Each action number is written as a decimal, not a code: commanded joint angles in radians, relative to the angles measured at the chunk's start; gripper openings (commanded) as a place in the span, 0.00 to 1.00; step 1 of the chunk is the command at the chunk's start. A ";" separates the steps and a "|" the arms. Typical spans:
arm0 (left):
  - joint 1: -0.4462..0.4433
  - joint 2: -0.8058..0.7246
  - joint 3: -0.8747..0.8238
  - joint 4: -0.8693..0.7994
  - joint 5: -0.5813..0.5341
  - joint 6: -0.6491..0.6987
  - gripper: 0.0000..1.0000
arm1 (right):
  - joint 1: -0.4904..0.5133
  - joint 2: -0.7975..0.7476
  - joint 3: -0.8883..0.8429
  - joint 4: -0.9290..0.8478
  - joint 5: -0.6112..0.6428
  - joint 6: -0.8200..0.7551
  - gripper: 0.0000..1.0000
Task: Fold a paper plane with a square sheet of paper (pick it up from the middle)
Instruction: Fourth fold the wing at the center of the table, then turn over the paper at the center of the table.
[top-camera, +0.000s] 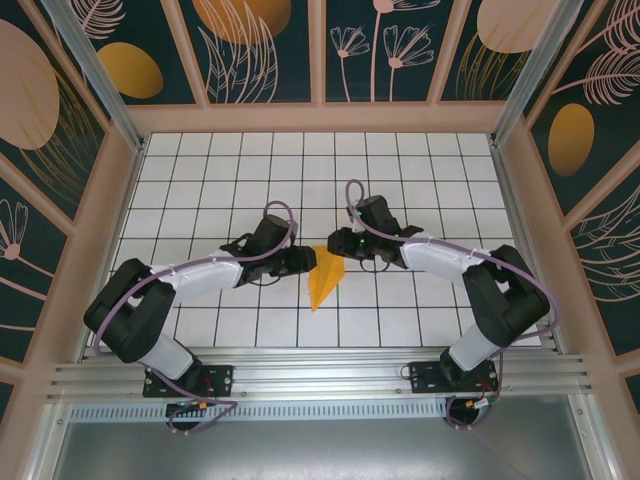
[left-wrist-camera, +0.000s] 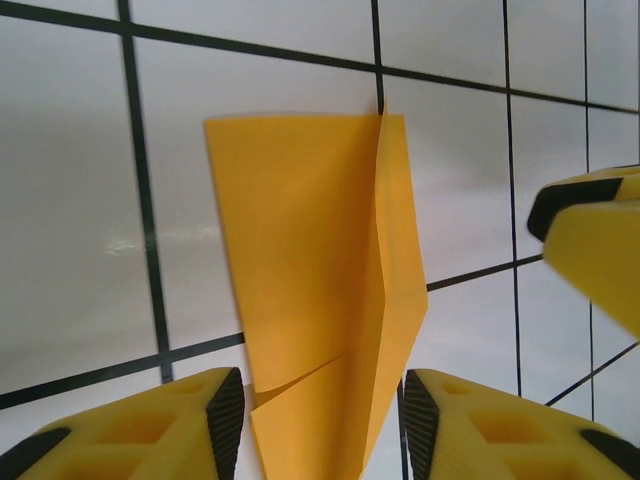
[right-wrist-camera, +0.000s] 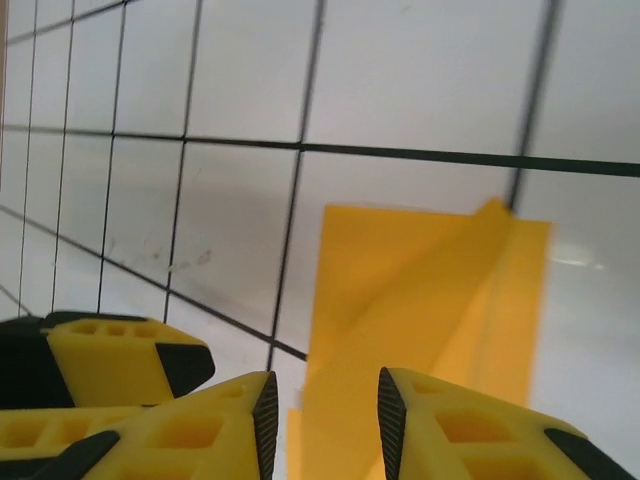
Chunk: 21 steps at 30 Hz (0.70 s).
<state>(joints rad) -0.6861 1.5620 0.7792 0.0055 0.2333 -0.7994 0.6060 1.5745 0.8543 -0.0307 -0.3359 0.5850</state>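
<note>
Paper plane (top-camera: 324, 280), orange-yellow and only partly folded, lies flat on the white grid table (top-camera: 400, 160) near its middle, between the two arms. In the top view its narrow point aims toward 6 o'clock, at the arm bases, and its wide end sits toward 12 o'clock.

The left hand (top-camera: 300, 262) is low at 9 o'clock of that wide end. In its wrist view the yellow fingers (left-wrist-camera: 150, 430) stand well apart, and the folded paper runs up through the gap between the black pads. A long crease and one short diagonal crease show on the sheet. The pads sit just beside the paper's edges; whether they touch it I cannot tell, but nothing is clamped.

The right hand (top-camera: 347, 246) is low at about 2 o'clock of the wide end. Its fingers (right-wrist-camera: 470, 430) are parted more narrowly, with paper filling the gap between them. It seems to straddle the sheet rather than pinch it, though the view is blurred. A layered flap with a diagonal fold lies ahead of it, and a finger of the left hand shows at 8 o'clock in that view.
</note>
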 joint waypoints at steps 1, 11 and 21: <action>-0.026 0.042 0.048 -0.050 -0.038 0.035 0.51 | -0.027 -0.024 -0.070 0.003 0.027 0.056 0.37; -0.041 0.147 0.095 -0.110 -0.080 0.076 0.58 | -0.044 -0.004 -0.162 0.111 -0.062 0.141 0.40; -0.042 0.090 0.083 -0.089 -0.116 0.053 0.62 | -0.031 0.043 -0.163 0.095 -0.029 0.160 0.41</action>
<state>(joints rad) -0.7216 1.6920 0.8524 -0.0719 0.1528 -0.7444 0.5694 1.5990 0.6994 0.0647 -0.3851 0.7246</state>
